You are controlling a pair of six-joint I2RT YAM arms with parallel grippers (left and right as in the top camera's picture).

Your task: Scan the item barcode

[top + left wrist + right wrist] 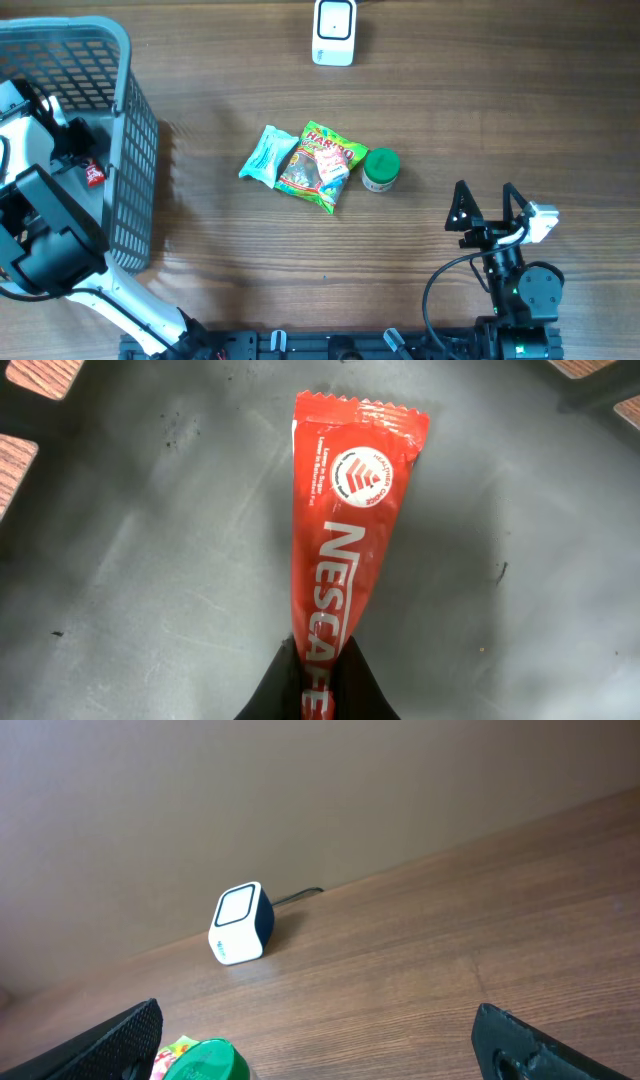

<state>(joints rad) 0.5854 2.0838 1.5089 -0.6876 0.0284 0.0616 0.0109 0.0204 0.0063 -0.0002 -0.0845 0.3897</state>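
Clearly the left gripper is pinched shut on the sachet inside the basket, its long axis running to 12 o'clock from the fingers. Overhead, the scanner lies at 12 o'clock. The right gripper gapes empty.

You've got the basket on the left with a sachet inside, scanner at the back, and wrapper, sweets bag, jar lined up left to right in the middle.

3 packets, 1 jar, 1 scanner
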